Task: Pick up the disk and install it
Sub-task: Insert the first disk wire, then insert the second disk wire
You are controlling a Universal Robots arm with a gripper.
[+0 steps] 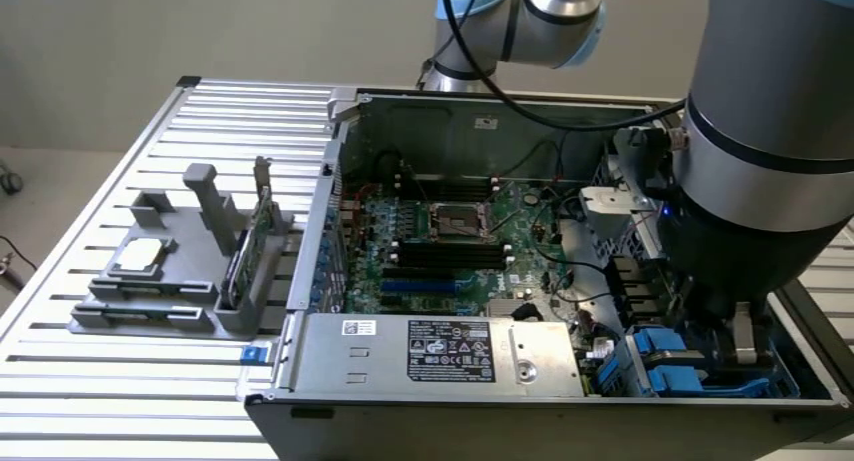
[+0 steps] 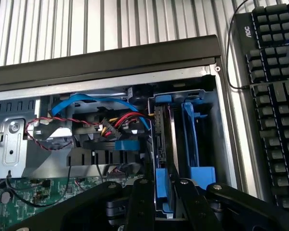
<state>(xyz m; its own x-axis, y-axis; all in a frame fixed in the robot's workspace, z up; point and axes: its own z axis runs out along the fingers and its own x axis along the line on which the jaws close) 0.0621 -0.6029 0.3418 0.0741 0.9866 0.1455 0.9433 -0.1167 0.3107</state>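
scene: open PC case (image 1: 350, 111) lying on a slatted tabletop (image 1: 80, 381), with the arm (image 1: 761, 181) reaching down into it
disk: standing on edge in the drive bay, in the case's corner at about 4 o'clock in the exterior view; in the wrist view the disk (image 2: 164, 137) shows as a dark slab with blue rails, partway down its slot
claw: the claw (image 2: 164, 186) straddles the disk's blue end, with one finger at each side; it is still partly open and closing, not yet clamped on the disk
why hold it so: gripping the thin faces keeps the disk upright and in line with the slot, so the rails can run along the bay guides
bracket: an empty blue bracket (image 2: 190, 139) stands in the next slot, just beside the disk and parallel to it, so there is little room for a finger on that side
cables: a blue ribbon (image 2: 86, 102) and a red/black bundle (image 2: 116, 120) lie next to the bay, near the disk's slot but not across it
board: the motherboard (image 1: 441, 231) sits mid-case, about 10 o'clock from the bay and well apart from the claw
psu: the labelled silver box (image 1: 441, 351) is at the case's 6 o'clock edge, beside the bay
fixture: the grey holder (image 1: 174, 281) sits on the tabletop at 9 o'clock of the case, with a small square chip (image 1: 140, 256) on it, untouched
keyboard: a black keyboard (image 2: 274, 96) rests on the tabletop just outside the bay wall
progress: by my judgement this is the install step, with the disk in the bay mouth; I cannot tell whether it is fully seated
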